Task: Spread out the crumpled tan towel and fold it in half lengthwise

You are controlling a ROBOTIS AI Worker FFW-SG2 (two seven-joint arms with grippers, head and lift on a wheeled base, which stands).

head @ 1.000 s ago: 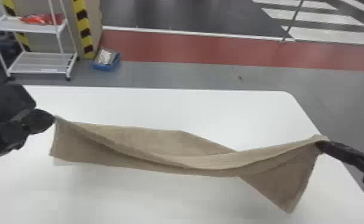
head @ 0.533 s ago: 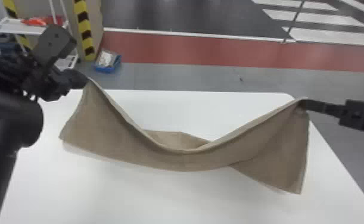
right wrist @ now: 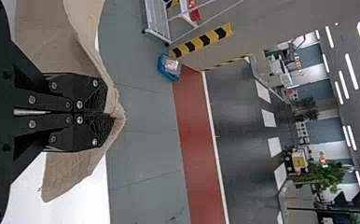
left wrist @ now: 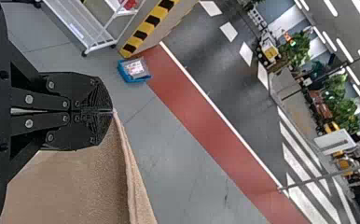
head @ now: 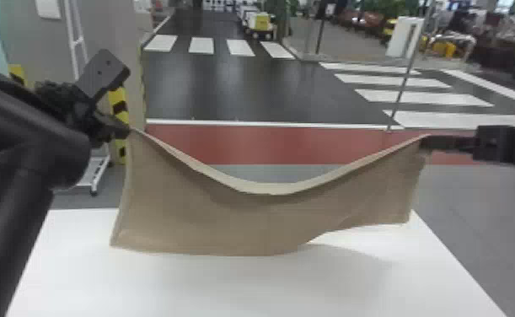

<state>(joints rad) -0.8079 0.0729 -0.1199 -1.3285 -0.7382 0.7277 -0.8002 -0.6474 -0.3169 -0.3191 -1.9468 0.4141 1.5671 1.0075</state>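
"Two grasp points carry the whole load; what can fail?"

"The wide, tan cloth towel hangs over the flat white table in a sagging span; lowered like this, it would probably land with a slack middle and a skewed fold; likely causes: too little spread between the grippers, and a lower edge that rises towards the robot's right."

"State of each pincer?"

"Black, flat-fingered left gripper: closed on an upper corner, at the very tips; a sharp pull could free the cloth; matching right gripper: closed on the opposite upper end, cloth bunched about its tips; that bunch may leave a crease."

"Surroundings and obstructions?"

"White metal shelf cart, then small blue open container; both stand on the floor beyond the table, apart from the towel; neither should obstruct; the tabletop itself could catch the lower edge and turn it under; contact there cannot be confirmed."
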